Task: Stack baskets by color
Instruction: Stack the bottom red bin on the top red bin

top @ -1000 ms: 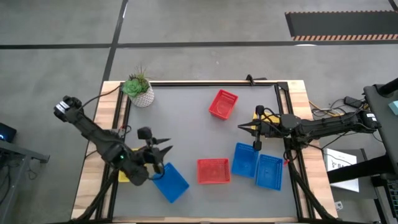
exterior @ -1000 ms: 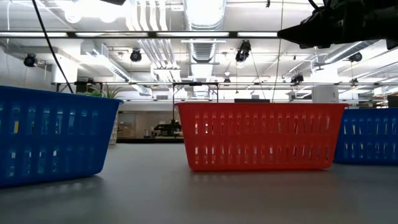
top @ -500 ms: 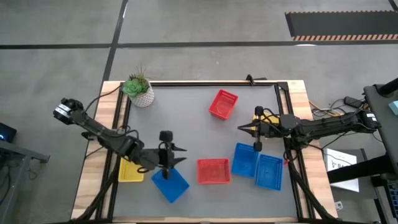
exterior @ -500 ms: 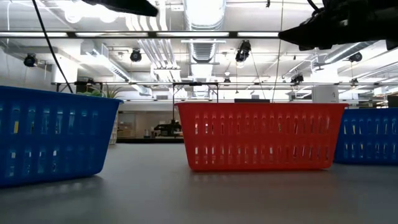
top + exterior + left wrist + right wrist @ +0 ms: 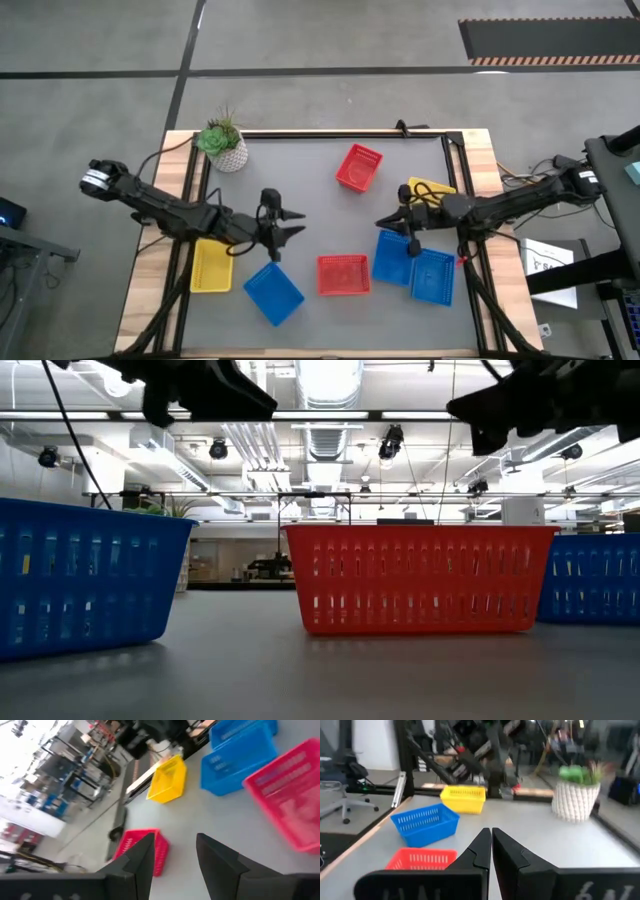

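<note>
In the high view, the left gripper (image 5: 290, 222) is hanging empty with fingers spread, above bare mat beside the central red basket (image 5: 343, 275), between it and the potted plant (image 5: 223, 141); the lone blue basket (image 5: 273, 292) is sitting just beside that red one, and a yellow basket (image 5: 211, 265) is lying beyond it at the table edge. The right gripper (image 5: 381, 223), fingers pressed together, is hovering over the side-by-side blue pair (image 5: 414, 265), with another yellow basket (image 5: 432, 190) under its arm and the far red basket (image 5: 359, 167) well apart. The likely hazard is arm contact (the two grippers are pointing at each other across open mat). In the low view, the central red basket (image 5: 420, 578) is standing clear of the left blue one but right up against the right one. In the left wrist view, the spread fingers (image 5: 141, 857) are framing bare mat. In the right wrist view, the shut fingertips (image 5: 491, 836) are aimed toward the other arm.
</note>
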